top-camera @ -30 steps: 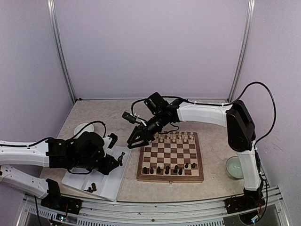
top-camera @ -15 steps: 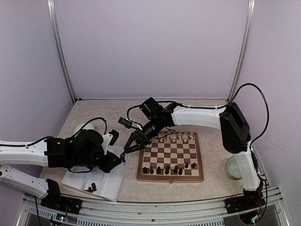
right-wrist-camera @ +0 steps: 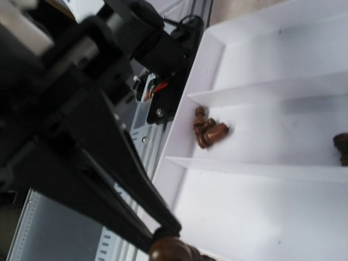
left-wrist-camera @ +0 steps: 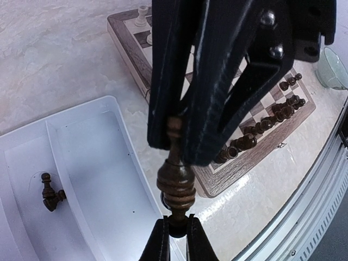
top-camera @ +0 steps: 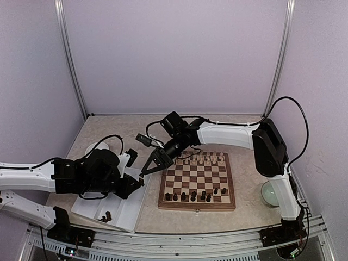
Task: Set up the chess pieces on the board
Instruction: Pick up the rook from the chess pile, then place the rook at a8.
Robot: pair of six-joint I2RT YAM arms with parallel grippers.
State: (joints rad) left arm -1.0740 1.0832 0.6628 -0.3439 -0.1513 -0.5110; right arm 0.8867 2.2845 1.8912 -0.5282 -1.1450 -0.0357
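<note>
One dark brown chess piece (left-wrist-camera: pixel 175 182) hangs in the air over the right edge of the white tray, held at both ends. My left gripper (left-wrist-camera: pixel 176 232) is shut on the small knob at one end. My right gripper (right-wrist-camera: pixel 166 236) is shut on its thin other end (left-wrist-camera: pixel 174 126). In the top view the two grippers meet tip to tip, right (top-camera: pixel 145 172) above left (top-camera: pixel 137 182), just left of the board (top-camera: pixel 196 206). Several dark pieces (top-camera: pixel 193 194) stand along the board's near rows, and cream ones (top-camera: pixel 202 159) line its far rows.
The white divided tray (top-camera: pixel 130 215) lies left of the board with a few dark pieces (top-camera: pixel 105 218) lying in a near compartment, also seen as a small heap (right-wrist-camera: pixel 209 130). A pale bowl (top-camera: pixel 271 192) sits right of the board. A white round object (top-camera: pixel 97 148) lies at the back left.
My right gripper moved the last short way to the left gripper and closed on the free end of the piece. The left gripper kept its hold and barely moved.
</note>
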